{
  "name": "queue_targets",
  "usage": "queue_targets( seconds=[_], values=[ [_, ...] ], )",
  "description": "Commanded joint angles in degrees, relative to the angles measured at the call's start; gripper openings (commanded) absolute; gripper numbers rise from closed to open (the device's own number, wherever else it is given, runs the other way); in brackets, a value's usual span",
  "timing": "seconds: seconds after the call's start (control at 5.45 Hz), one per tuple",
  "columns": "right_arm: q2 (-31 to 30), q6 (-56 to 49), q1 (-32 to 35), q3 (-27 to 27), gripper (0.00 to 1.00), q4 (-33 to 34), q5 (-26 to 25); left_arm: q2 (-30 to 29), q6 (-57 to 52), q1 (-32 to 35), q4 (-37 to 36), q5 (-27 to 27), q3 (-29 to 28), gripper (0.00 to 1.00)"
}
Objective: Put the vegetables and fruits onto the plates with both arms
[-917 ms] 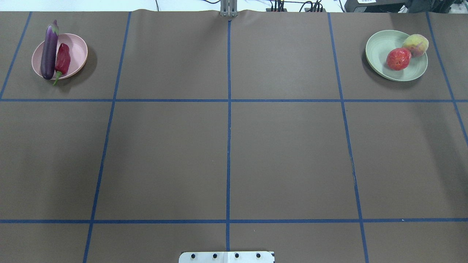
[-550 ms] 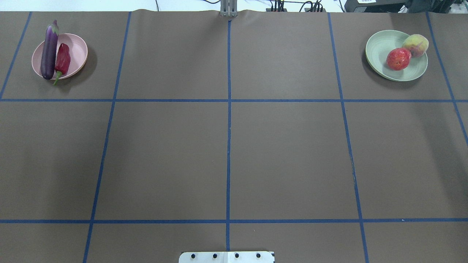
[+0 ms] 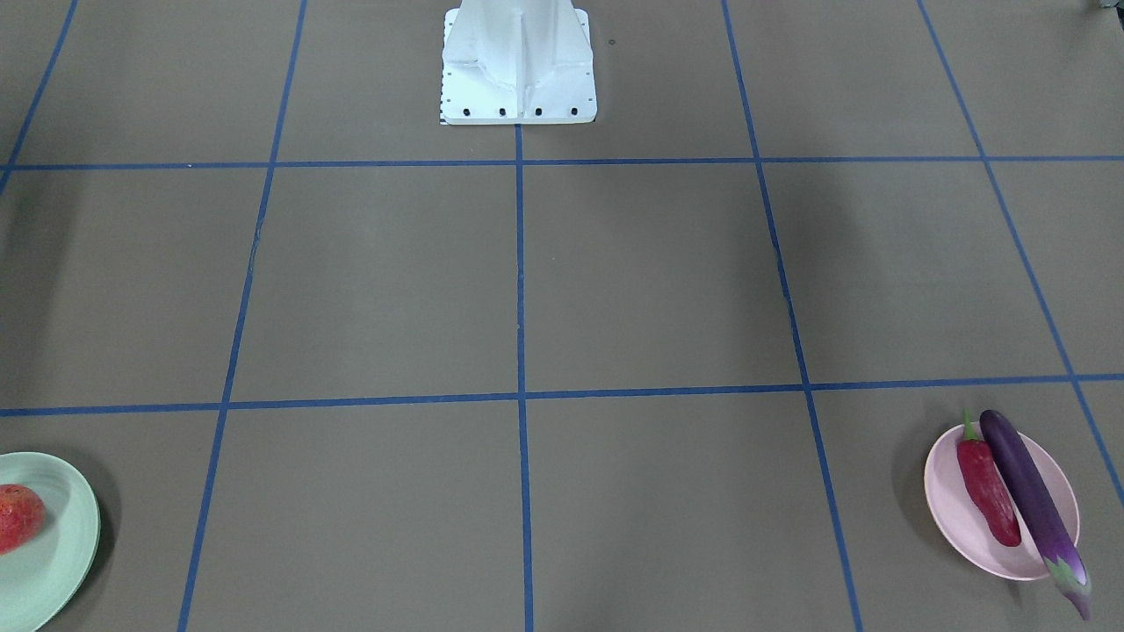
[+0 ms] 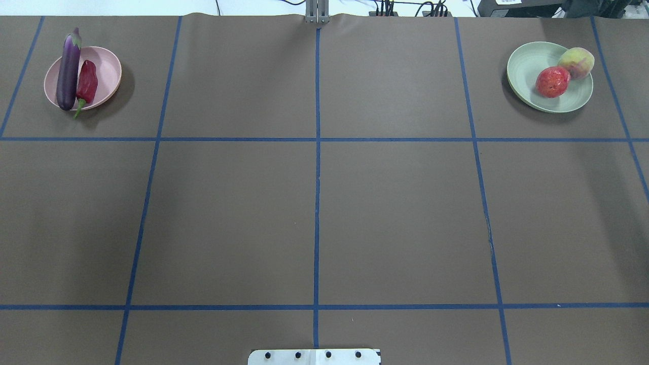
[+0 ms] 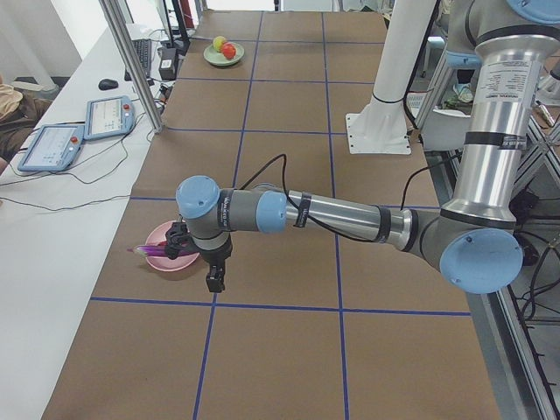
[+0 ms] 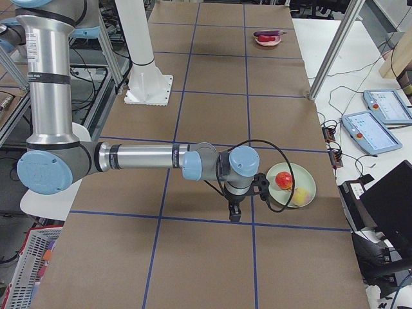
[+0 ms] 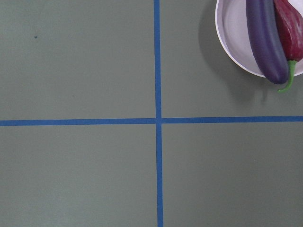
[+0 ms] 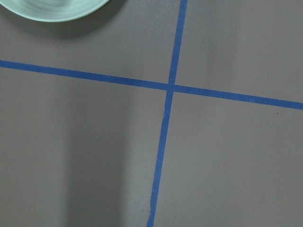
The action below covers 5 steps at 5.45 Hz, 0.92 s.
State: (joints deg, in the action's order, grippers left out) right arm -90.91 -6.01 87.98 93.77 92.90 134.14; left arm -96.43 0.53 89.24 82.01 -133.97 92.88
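The table stays unchanged: eggplant, chili on pink plate; peach, pomegranate on green plate. Whether left gripper and right gripper are parted, I cannot tell.

arms: silver tubes | blue joint caps | black cables | white base

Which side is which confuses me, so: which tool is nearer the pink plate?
Left. The left tool hangs close beside the pink plate; the right tool is far off at the opposite end, beside the mint green plate.
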Motion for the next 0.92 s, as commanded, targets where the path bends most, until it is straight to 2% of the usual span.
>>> queue_targets(
  seconds=[0.0,0.73],
  values=[
    [-0.14,-0.05,0.0,-0.16,1.0,0.0,0.07,0.1,0.0,-0.11,0.08,0.2,-0.16,1.0],
    [-0.23,0.13,0.0,-0.08,1.0,0.0,0.69,0.1,0.0,-0.11,0.17,0.28,-0.07,1.0]
  ],
)
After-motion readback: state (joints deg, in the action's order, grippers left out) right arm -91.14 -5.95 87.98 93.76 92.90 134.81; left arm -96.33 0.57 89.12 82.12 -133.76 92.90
